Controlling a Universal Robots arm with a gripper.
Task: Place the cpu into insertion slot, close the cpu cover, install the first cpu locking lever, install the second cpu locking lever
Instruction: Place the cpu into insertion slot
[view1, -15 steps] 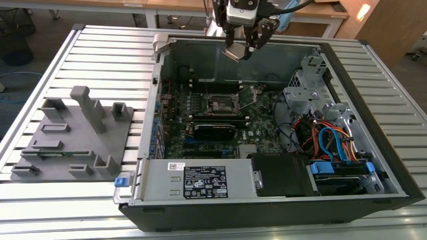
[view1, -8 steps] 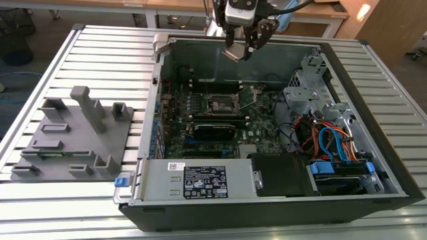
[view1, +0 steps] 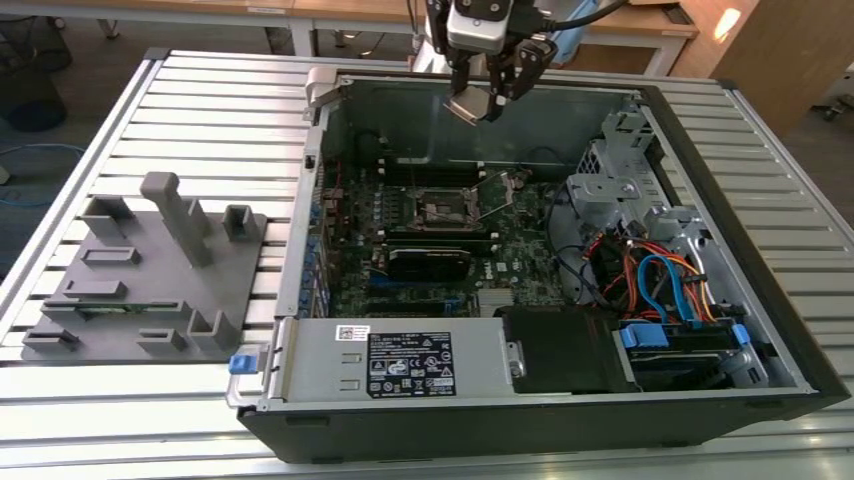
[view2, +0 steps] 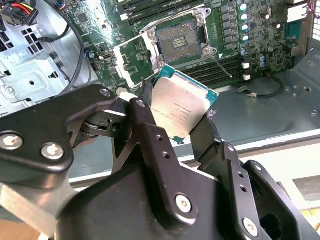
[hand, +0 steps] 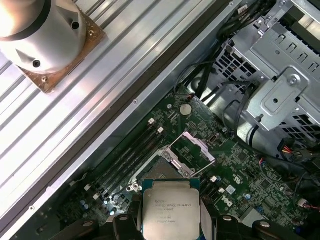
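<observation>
My gripper (view1: 483, 98) hangs above the far wall of the open computer case (view1: 694, 140), shut on the cpu (view1: 470, 106). The cpu (view2: 184, 107) is a square chip with a silver-grey top, pinched at two opposite edges between the black fingers (view2: 144, 107) and tilted. The insertion slot (view1: 447, 208) lies uncovered on the green motherboard, below and nearer the camera than the chip in the exterior view. Both wrist views show the slot (view2: 179, 41) open, with the cpu cover (view2: 131, 59) swung up beside it. The cover (hand: 192, 149) stands past the held cpu (hand: 171, 212).
A grey fixture tray (view1: 147, 290) lies on the slatted table at the exterior view's left. Inside the case are a labelled power supply (view1: 400, 360), a black card (view1: 427, 262), a metal drive cage (view1: 614, 190) and coloured cables (view1: 661, 285). Memory slots (view2: 227, 65) flank the socket.
</observation>
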